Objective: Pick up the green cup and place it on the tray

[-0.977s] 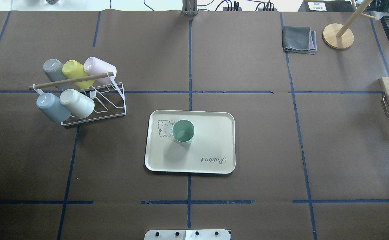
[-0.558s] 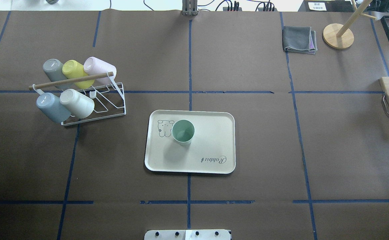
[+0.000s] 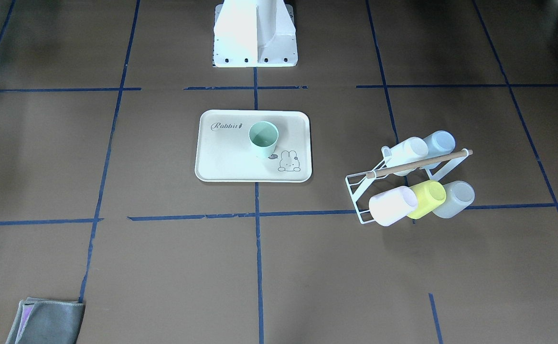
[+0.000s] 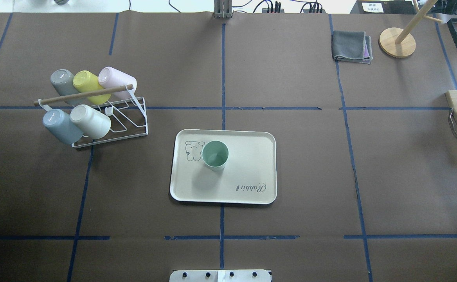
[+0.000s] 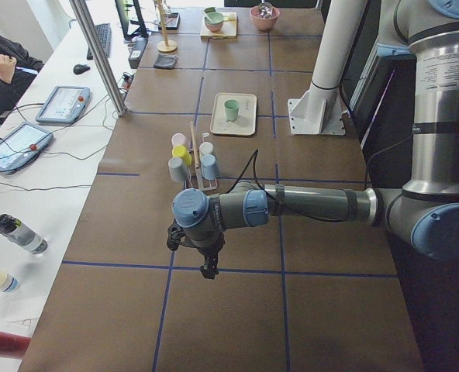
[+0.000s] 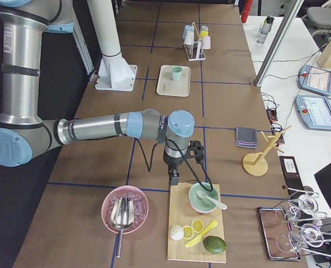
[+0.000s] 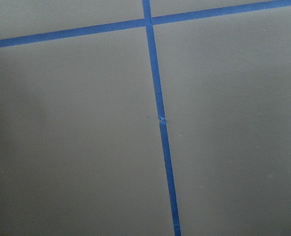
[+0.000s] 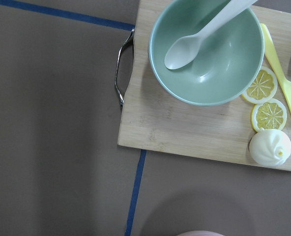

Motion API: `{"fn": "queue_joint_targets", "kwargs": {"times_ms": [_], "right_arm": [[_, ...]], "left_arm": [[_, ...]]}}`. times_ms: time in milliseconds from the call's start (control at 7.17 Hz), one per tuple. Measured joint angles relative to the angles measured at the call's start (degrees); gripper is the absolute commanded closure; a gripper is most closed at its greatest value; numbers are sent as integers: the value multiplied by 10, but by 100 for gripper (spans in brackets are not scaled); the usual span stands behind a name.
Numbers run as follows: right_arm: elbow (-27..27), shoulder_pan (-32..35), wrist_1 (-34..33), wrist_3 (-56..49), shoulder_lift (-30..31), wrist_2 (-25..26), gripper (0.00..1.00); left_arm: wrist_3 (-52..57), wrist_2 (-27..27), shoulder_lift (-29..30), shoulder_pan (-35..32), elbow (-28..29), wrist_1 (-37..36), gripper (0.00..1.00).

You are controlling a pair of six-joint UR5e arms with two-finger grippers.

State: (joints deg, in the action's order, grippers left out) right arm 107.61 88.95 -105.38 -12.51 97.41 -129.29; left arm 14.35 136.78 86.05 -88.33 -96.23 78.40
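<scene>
The green cup [image 4: 215, 155] stands upright, mouth up, on the tray [image 4: 252, 164], on the half toward the robot's left, just beside the bunny drawing and well apart from the "Rabbit" script. In the front-facing view the green cup [image 3: 263, 138] sits wholly inside the raised rim of the tray [image 3: 226, 157], and nothing is touching it. From my console I judge the placing done: the cup's long axis is vertical, its base is flat on the tray, and no pincer is near it. Neither arm shows in the overhead or front-facing views. Only the side cameras catch them. The left pincer [image 5: 208, 269] hangs over bare tabletop toward the robot's left end, so the cup lies away from it, past the wire cup rack [image 4: 107, 125] with its five tipped cups. The right pincer [image 6: 173, 180] hangs at the opposite end, just short of a wooden board [image 8: 185, 132] carrying a pale green bowl [image 8: 207, 54] with a white spoon, and the cup is well apart from it too. Neither arm looks clearly nearer to me. From these side angles I cannot tell whether either pincer's fingers are apart or together. The wrist cameras show no fingers, only taped tabletop on the left and the board on the right.
</scene>
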Motion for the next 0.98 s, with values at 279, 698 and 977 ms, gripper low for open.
{"fn": "queue_joint_targets", "kwargs": {"times_ms": [279,698,977], "right_arm": [[-1,0,0,0,1,-3,0],[-1,0,0,0,3,-8,0],[-1,0,0,-1,3,-8,0]], "left_arm": [[1,1,0,0,-1,0,0],[0,0,1,1,-1,1,0],[0,0,1,1,-1,1,0]]}}
